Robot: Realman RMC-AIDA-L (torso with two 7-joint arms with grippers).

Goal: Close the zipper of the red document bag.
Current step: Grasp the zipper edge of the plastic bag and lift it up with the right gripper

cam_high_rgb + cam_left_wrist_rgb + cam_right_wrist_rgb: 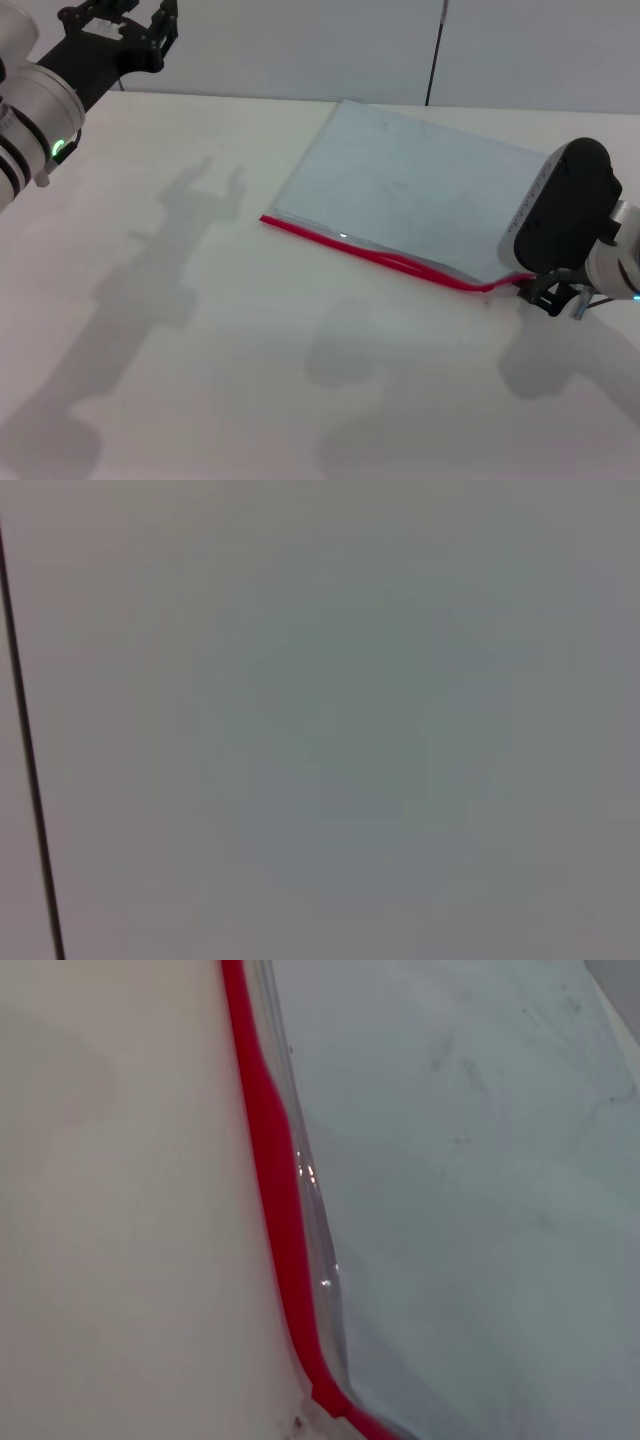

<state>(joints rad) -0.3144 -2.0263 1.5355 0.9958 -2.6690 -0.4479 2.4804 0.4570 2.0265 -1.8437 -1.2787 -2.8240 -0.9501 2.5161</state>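
Note:
The red document bag lies flat on the white table, right of centre, a translucent pale grey-blue pouch. Its zipper is the bright red strip along the near long edge; in the right wrist view the zipper runs up beside the pouch. My right gripper sits at the zipper's right end, mostly hidden under the black wrist, and the red strip rises off the table into it. My left gripper hangs open high at the far left, away from the bag.
The white table extends to the left of and in front of the bag. A pale wall with a dark vertical seam stands behind. The left wrist view shows only the grey wall and a dark line.

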